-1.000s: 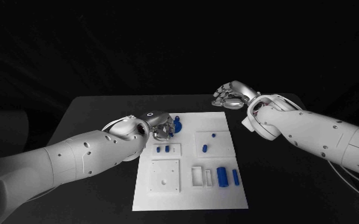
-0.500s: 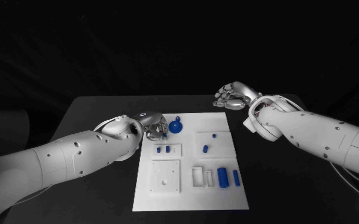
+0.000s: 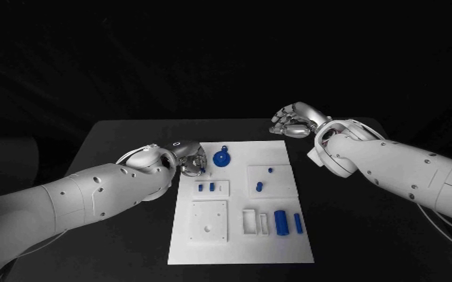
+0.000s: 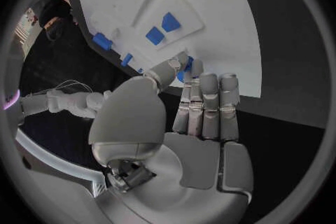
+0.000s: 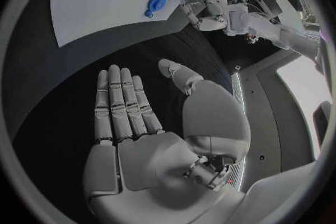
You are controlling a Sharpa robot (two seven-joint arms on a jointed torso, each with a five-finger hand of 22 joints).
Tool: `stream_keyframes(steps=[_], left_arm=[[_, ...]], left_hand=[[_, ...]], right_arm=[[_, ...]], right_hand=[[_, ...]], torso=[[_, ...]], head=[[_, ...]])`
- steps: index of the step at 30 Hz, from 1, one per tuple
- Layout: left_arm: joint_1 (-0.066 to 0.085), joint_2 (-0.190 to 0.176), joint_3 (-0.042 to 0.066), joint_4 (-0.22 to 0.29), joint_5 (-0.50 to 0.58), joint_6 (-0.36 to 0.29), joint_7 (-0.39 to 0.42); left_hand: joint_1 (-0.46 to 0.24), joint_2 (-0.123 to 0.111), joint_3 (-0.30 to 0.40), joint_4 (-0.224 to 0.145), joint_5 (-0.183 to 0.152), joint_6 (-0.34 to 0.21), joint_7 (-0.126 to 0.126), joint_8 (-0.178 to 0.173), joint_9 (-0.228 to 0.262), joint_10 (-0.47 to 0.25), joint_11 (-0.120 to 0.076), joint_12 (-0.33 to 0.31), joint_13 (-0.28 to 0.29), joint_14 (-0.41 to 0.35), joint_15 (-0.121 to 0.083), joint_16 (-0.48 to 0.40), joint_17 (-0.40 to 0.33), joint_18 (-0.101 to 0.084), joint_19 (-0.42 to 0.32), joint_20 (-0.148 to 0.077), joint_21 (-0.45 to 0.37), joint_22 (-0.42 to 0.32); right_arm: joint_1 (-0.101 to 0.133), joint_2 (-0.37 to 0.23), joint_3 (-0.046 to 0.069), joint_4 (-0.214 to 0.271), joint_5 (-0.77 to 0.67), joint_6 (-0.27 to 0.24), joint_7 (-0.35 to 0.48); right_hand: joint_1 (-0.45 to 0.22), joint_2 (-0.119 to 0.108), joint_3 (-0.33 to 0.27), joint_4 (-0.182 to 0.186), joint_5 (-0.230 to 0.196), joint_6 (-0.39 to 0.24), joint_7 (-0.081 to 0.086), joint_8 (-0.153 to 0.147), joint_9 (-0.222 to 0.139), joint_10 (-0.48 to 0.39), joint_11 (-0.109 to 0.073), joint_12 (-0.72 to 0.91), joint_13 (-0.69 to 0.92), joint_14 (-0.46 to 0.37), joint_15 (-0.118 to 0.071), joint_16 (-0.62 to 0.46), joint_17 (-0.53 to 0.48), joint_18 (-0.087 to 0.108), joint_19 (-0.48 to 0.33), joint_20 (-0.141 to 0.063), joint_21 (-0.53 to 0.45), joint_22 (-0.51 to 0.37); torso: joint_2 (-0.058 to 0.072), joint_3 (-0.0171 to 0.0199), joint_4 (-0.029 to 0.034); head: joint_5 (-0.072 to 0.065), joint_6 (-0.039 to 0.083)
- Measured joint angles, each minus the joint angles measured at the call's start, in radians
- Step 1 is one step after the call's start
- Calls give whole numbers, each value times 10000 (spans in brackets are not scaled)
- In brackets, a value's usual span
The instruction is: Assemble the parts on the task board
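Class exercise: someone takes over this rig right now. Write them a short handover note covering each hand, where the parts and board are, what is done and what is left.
Left hand: at the task board's far left edge, fingers together, holding a small blue piece between thumb and fingertips.
Right hand: open and empty, over the black table beyond the board's far right corner.
Parts: round blue part lying loose at the board's far end; two small blue pieces in the small rectangular plate behind the left square plate; two more in the right square plate; a blue cylinder and blue pin near the front slots.
Done: cannot tell for certain.
Left: seat the held piece, loose round part, cylinder and pin.
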Motion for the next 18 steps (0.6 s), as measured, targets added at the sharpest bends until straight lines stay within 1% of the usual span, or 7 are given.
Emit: stream_keyframes(steps=[6,13,18], left_arm=[[-104,62,0,-61,65,18,8],[-135,118,-1,-148,125,6,32],[-135,173,-1,-225,213,6,36]], left_hand=[[-14,-4,0,0,0,-1,1,-14,0,0,0,0,-1,0,0,0,0,0,1,1,0,-1],[-34,45,0,0,-20,-2,1,-40,1,-1,0,-49,0,0,1,0,0,12,14,16,0,-2],[-20,60,-1,-1,-38,-3,0,-37,1,-1,-1,-50,-1,0,1,0,1,23,15,17,0,-3]], right_arm=[[0,2,0,6,0,0,0],[0,1,0,2,0,0,3],[0,10,0,0,0,0,4]], right_hand=[[0,0,0,0,0,0,0,0,-9,0,0,0,0,0,0,0,-9,3,-18,18,0,9],[0,0,0,0,0,0,0,0,-8,0,0,0,1,0,0,0,-9,4,-18,18,-38,9],[0,0,0,0,0,0,0,0,-8,0,0,0,1,0,0,0,-8,4,-18,18,-38,8]], torso=[[-2,3,-5],[-2,6,-18],[-2,7,-13]], head=[[5,-23],[12,-37],[7,-38]])
